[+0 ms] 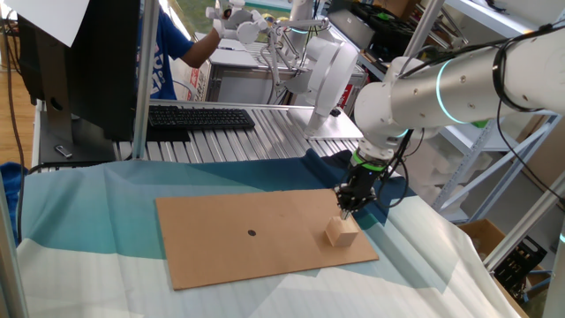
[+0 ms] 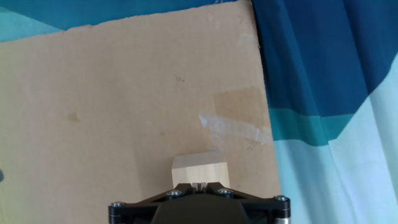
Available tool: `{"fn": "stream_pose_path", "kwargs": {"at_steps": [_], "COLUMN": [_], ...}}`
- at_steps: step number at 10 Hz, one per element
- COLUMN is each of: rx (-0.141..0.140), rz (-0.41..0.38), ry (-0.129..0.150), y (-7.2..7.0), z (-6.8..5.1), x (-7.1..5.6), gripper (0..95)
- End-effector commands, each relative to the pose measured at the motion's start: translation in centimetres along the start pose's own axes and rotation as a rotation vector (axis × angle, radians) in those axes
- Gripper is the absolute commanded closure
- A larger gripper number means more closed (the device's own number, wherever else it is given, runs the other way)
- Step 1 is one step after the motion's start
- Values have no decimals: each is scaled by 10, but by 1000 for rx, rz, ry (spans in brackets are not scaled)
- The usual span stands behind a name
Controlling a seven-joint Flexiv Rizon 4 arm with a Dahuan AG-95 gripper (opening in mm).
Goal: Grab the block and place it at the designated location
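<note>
The block (image 1: 341, 231) is a plain light-tan wooden cube resting on the brown cardboard sheet (image 1: 221, 256) near its right end. My gripper (image 1: 345, 210) hangs just above the block's top with its fingertips pressed together, empty. In the hand view the block (image 2: 199, 170) lies directly under the shut fingertips (image 2: 200, 185) on the cardboard (image 2: 93, 93). The designated location, a tiny dark dot (image 1: 252, 234), sits near the middle of the sheet, well left of the block. A dark speck at the left edge of the hand view (image 2: 1, 177) may be that dot.
The cardboard lies on a blue and teal cloth (image 1: 88, 221). A black keyboard (image 1: 199, 117) and a monitor (image 1: 79, 62) stand at the back left. A white machine (image 1: 327, 75) stands behind the arm. A strip of clear tape (image 2: 236, 127) is on the sheet.
</note>
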State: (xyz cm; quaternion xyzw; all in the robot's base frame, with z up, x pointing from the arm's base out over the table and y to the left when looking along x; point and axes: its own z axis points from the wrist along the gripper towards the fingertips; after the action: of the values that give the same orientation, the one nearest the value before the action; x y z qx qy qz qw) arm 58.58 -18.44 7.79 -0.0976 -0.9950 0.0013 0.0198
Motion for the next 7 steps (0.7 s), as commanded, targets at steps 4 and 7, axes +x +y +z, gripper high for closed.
{"fn": "stream_pose_path", "kwargs": {"at_steps": [4,7], "rx": [7,8], "rz": [51,72], "ry": [-10,-11], "y": [0,-1], "z": [-1,-1], "x": [0,0], "gripper": [190,0]}}
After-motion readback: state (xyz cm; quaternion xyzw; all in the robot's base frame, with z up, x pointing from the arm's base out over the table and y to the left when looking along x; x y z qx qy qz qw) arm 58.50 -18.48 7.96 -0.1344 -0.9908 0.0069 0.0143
